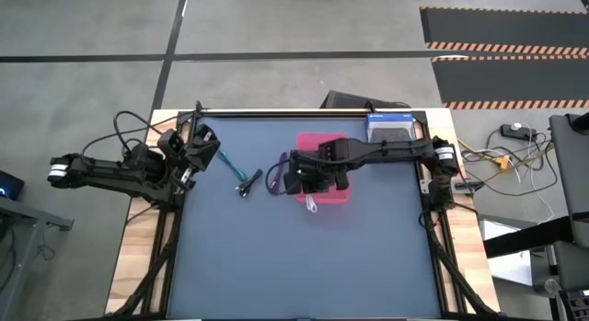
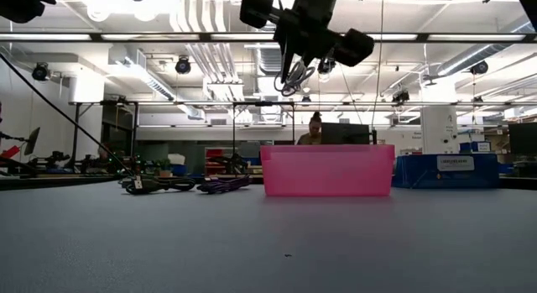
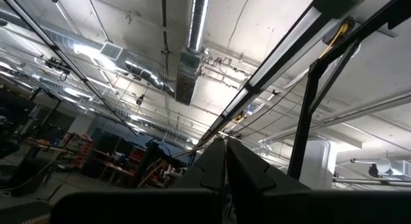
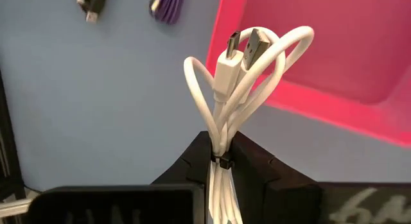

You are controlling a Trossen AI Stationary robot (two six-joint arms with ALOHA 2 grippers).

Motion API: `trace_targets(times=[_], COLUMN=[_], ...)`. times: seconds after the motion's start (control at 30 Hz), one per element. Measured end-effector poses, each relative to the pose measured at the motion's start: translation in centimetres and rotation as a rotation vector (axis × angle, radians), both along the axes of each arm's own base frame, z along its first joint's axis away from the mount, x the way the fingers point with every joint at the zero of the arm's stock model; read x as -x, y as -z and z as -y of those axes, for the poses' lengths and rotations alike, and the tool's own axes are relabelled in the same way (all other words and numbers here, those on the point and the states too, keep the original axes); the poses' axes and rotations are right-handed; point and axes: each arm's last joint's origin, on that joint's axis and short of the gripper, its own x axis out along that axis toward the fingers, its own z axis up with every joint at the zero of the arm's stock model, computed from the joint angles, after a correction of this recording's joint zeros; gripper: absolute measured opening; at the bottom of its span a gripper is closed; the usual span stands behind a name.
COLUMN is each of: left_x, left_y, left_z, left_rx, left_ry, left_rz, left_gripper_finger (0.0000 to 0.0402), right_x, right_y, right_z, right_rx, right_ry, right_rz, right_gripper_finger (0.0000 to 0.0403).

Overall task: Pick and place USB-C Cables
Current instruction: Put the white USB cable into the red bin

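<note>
My right gripper [image 1: 309,187] hangs high over the near left edge of the pink tray [image 1: 324,196], shut on the white cable [image 4: 239,76]. In the low view that gripper [image 2: 295,68] is well above the tray [image 2: 327,170]. The purple cable [image 1: 276,179], the black cable [image 1: 247,185] and the teal cable [image 1: 229,164] lie on the dark mat left of the tray. My left gripper [image 1: 204,142] waits near the table's far left corner, shut, its fingers [image 3: 212,166] pointing up at the ceiling. My right gripper pinches the white cable's bundled strands beside its small black tie [image 4: 223,161], between the two fingers [image 4: 192,161]. The fingers come from above, pointing down. The bundle is lifted clear; its loops and its two plugs [image 4: 239,47] hang below the fingertips, over the tray's edge.
A blue box [image 1: 388,128] stands at the table's far right corner, beyond the tray. Bare mat [image 1: 304,266] fills the near half of the table. In the low view a person [image 2: 315,125] sits in the room behind the tray.
</note>
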Motion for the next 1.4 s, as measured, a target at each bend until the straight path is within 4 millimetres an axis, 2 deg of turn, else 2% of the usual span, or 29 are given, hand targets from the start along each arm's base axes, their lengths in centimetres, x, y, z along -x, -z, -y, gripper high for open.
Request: trace_targets(times=[0.17, 0.33, 0.6, 0.8, 1.07, 1.4], left_x=[-0.2, -0.3, -0.5, -0.6, -0.7, -0.9], left_y=[0.1, 0.2, 0.3, 0.4, 0.5, 0.6], left_z=[-0.1, -0.2, -0.3, -0.4, -0.5, -0.5], left_rx=[0.024, 0.049, 0.069, 0.087, 0.109, 0.111], left_ry=[-0.027, -0.056, -0.082, -0.109, -0.142, -0.147], left_rz=[-0.010, -0.016, -0.024, -0.030, -0.040, -0.046], left_gripper_finger=[0.0000, 0.0000, 0.0000, 0.0000, 0.0000, 0.0000], right_x=[0.1, 0.5, 0.1, 0.7, 0.2, -0.2], right_y=[0.1, 0.0, -0.5, 1.4, 4.1, 8.3], right_z=[2.5, 5.8, 10.1, 12.7, 13.6, 13.5], right_rx=[0.048, 0.087, 0.168, 0.184, 0.178, 0.130], right_ry=[0.011, 0.029, 0.041, 0.022, 0.025, 0.017], right_rz=[0.002, 0.010, 0.147, 0.043, -0.058, -0.244], right_gripper_finger=[0.0032, 0.0032, 0.0032, 0.0032, 0.0032, 0.0033])
